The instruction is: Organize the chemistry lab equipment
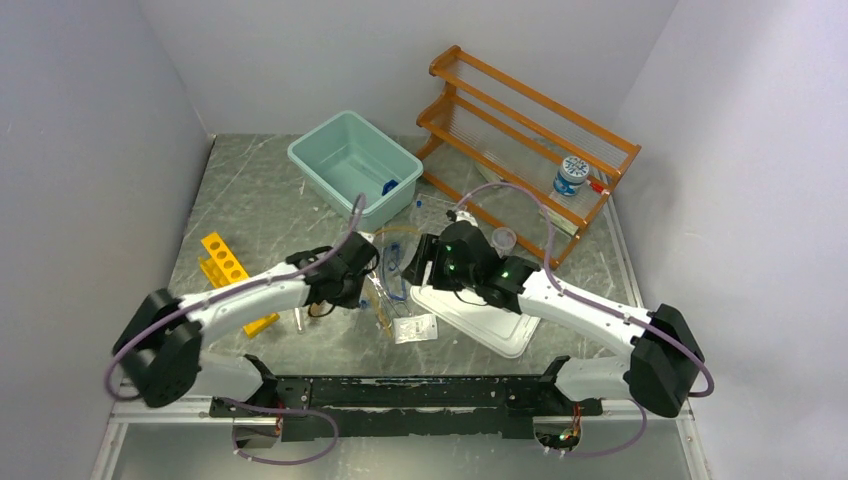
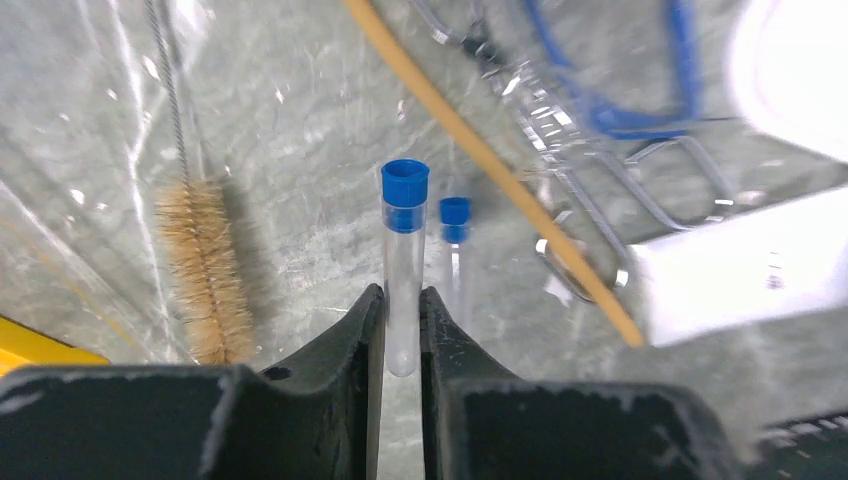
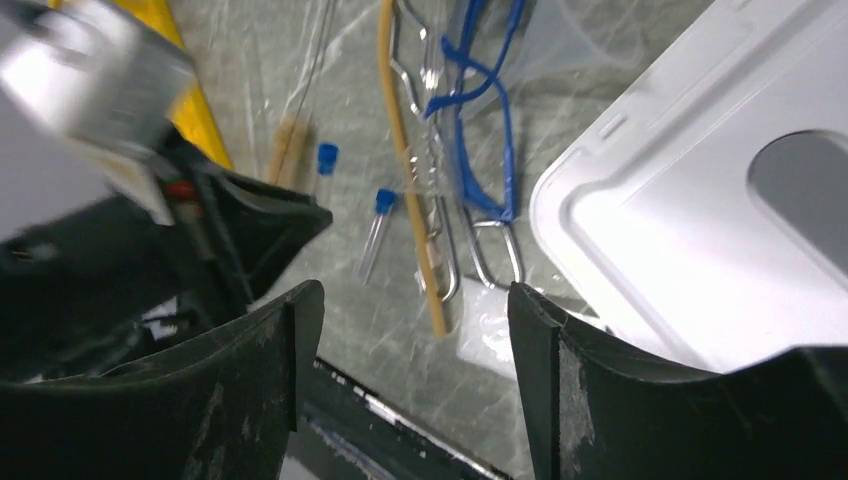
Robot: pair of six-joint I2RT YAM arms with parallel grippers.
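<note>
My left gripper [image 2: 402, 292] is shut on a clear tube with a blue cap [image 2: 404, 250], gripping its lower end just above the table. A second blue-capped vial [image 2: 455, 245] lies just right of it. The brush [image 2: 205, 270] lies to the left. Amber tubing [image 2: 480, 150], metal tongs [image 2: 590, 215] and blue goggles [image 2: 620, 110] lie to the right. In the top view the left gripper [image 1: 350, 275] is right of the yellow rack [image 1: 228, 270]. My right gripper [image 3: 415, 310] is open and empty, above the tubing [image 3: 400, 150], tongs [image 3: 480, 250] and goggles [image 3: 500, 120].
A teal bin [image 1: 355, 165] stands at the back centre. The orange shelf [image 1: 530, 130] at the back right holds a small jar [image 1: 570, 175]. A white lid [image 1: 480, 310] lies under the right arm, and a small white packet [image 1: 415, 328] lies near the front edge.
</note>
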